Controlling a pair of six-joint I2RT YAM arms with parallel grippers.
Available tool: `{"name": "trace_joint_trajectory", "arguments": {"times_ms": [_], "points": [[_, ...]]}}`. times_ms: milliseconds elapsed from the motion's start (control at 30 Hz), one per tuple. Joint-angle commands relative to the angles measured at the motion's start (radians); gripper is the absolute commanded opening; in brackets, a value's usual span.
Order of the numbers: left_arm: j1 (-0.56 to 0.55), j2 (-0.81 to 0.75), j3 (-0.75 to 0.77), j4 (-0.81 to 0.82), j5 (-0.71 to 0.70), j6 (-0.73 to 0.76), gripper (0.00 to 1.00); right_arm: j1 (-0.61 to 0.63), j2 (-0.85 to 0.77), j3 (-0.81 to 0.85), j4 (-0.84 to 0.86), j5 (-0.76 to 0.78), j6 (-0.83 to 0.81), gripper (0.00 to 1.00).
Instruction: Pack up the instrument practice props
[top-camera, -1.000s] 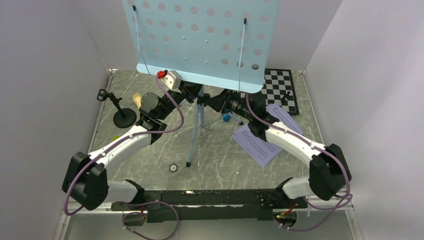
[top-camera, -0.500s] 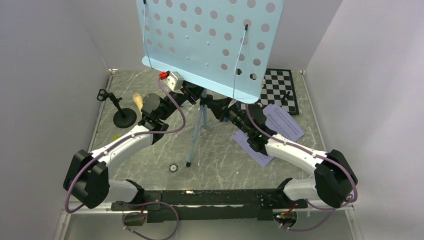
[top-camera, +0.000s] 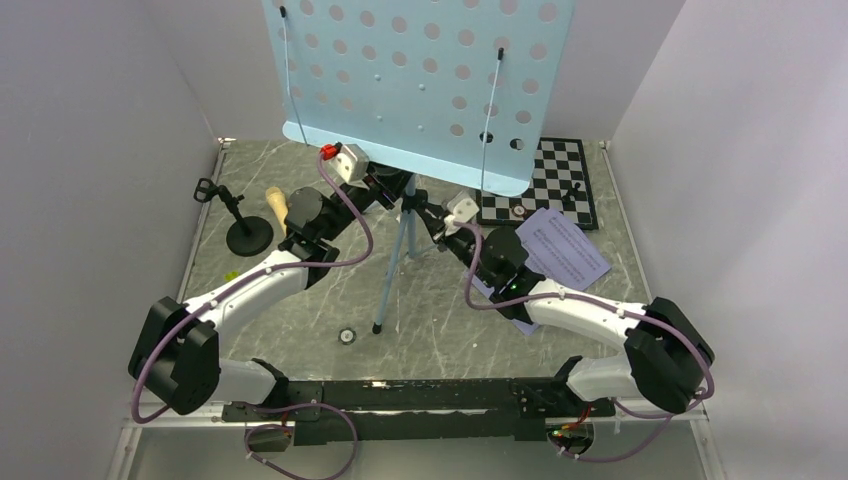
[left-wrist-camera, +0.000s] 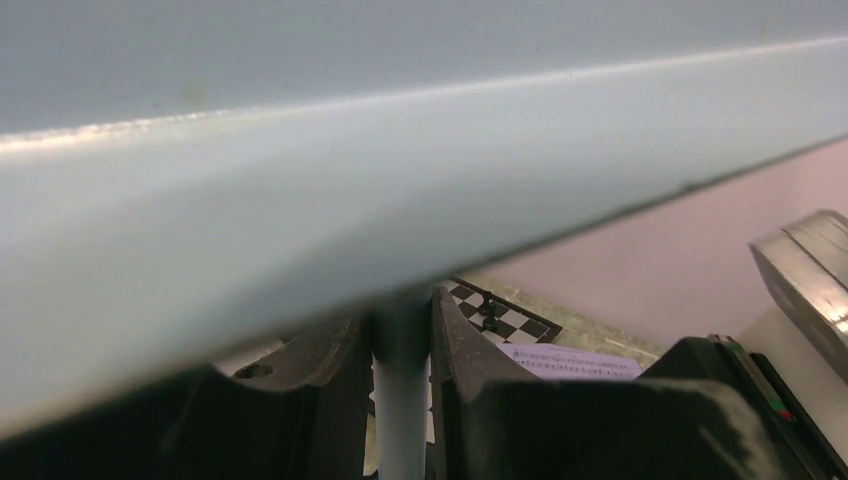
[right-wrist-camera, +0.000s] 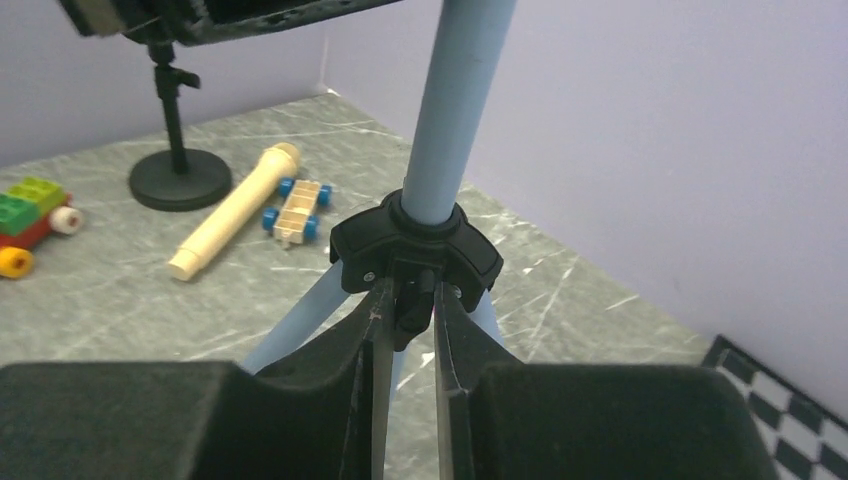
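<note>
The light-blue perforated music stand (top-camera: 420, 90) stands upright at mid-table on its tripod. My left gripper (top-camera: 392, 190) is shut on its pole (left-wrist-camera: 402, 400) just under the desk; the pole sits between the jaws in the left wrist view. My right gripper (top-camera: 428, 215) is shut on the small black knob (right-wrist-camera: 412, 300) of the tripod collar (right-wrist-camera: 470, 255). Lavender sheet-music pages (top-camera: 565, 245) lie at the right. The tan microphone (top-camera: 275, 200) lies beside the black round-based mic stand (top-camera: 248, 235) at the left, both also in the right wrist view.
A chessboard (top-camera: 545, 175) with pieces lies at the back right, behind the pages. A toy car (right-wrist-camera: 297, 210) and coloured blocks (right-wrist-camera: 30, 215) lie near the microphone. A small round disc (top-camera: 347, 336) lies near the front tripod foot. Walls enclose three sides.
My right arm has turned its wrist over and closed on the tripod collar's knob. The stand's desk tilted right, then came back near level. My left gripper stayed on the pole.
</note>
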Motion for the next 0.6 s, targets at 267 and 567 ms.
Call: {"name": "trace_joint_trajectory", "arguments": {"times_ms": [267, 567], "points": [[0.021, 0.031, -0.063, -0.168, -0.063, 0.006, 0.0, 0.081, 0.058, -0.09, 0.136, 0.408, -0.565, 0.0], [0.02, -0.001, -0.065, -0.22, -0.094, 0.055, 0.0, 0.14, -0.066, -0.054, 0.003, 0.482, -0.356, 0.61]]}}
